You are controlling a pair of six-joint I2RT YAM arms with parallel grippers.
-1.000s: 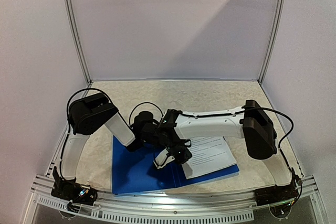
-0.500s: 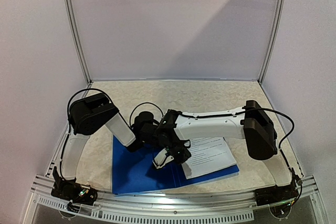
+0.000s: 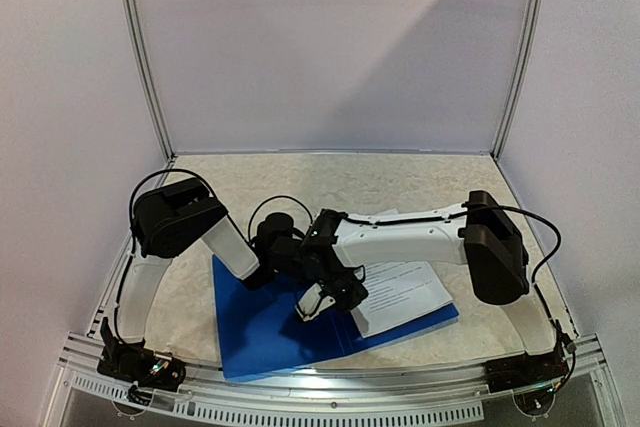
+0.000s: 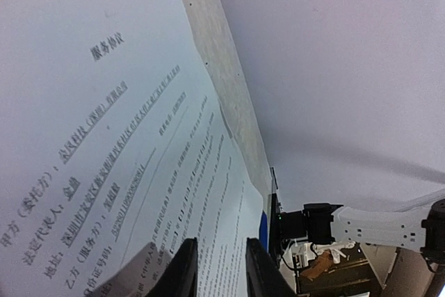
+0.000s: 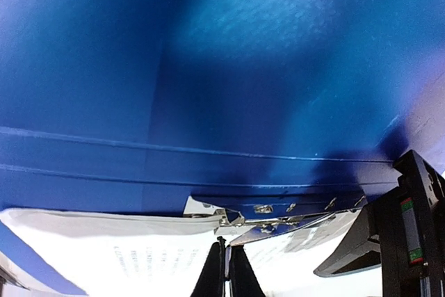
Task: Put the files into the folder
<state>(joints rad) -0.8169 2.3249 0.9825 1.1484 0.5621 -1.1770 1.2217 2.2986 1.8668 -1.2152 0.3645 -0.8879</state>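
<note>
The folder (image 3: 260,332) lies open on the tabletop (image 3: 400,187); the files (image 3: 410,292) rest on its right half; the right claw (image 5: 226,269), clenched, sits at their spine-side edge; the left claw (image 4: 221,269), slightly parted, hovers over the files.

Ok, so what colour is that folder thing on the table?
The folder is bright blue; the top view shows it best.

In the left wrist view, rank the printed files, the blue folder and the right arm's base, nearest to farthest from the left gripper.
1. printed files: right by the left gripper.
2. blue folder: a sliver past the files' far edge.
3. right arm's base: beyond the folder, farthest off.
</note>
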